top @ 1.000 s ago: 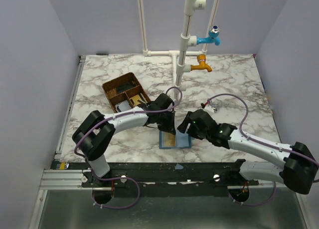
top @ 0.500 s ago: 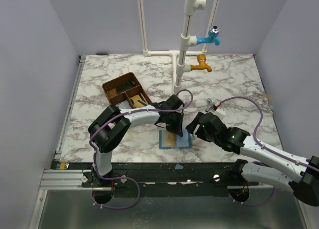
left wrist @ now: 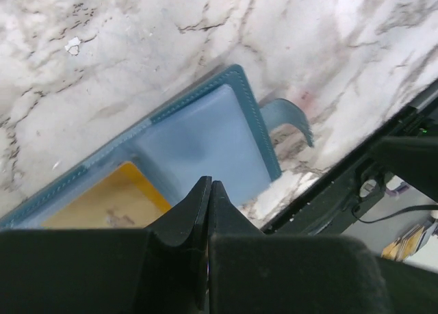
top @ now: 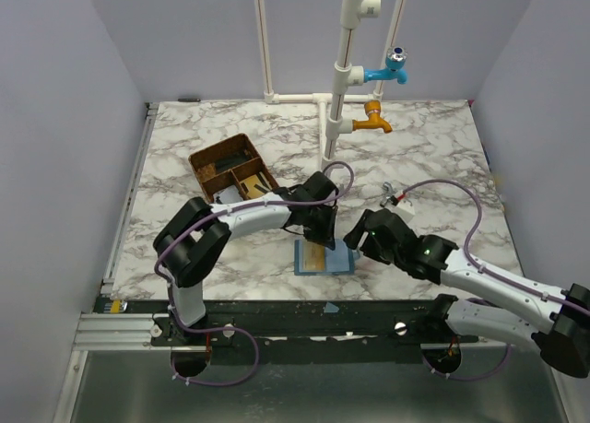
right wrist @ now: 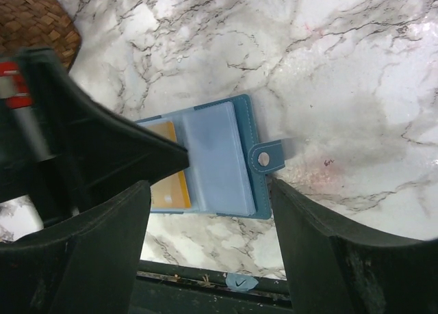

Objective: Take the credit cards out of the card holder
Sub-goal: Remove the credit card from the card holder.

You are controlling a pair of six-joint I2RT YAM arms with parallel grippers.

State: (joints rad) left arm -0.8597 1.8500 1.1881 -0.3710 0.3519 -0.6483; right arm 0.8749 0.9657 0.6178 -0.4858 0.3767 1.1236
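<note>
The blue card holder (top: 324,257) lies open near the table's front edge. Its left page shows a yellow card (right wrist: 168,184), and clear sleeves cover its right page (right wrist: 219,160). A snap strap (right wrist: 265,157) sticks out to the right. My left gripper (top: 318,237) is shut with nothing between its fingers. Its tips (left wrist: 209,184) point down at the holder's (left wrist: 205,143) middle, beside the yellow card (left wrist: 116,198); I cannot tell if they touch it. My right gripper (right wrist: 209,191) hangs open above the holder's right half, one finger (right wrist: 321,245) outside the strap.
A brown divided tray (top: 207,160) stands behind and to the left, with a pale flat piece in it. White pipes with a blue tap (top: 392,68) and an orange tap (top: 371,121) rise at the back. The black front rail (top: 323,305) runs just below the holder.
My left gripper has moved right, over the holder's middle. The right gripper has moved slightly to the right, still over the holder. The holder has stayed put.
</note>
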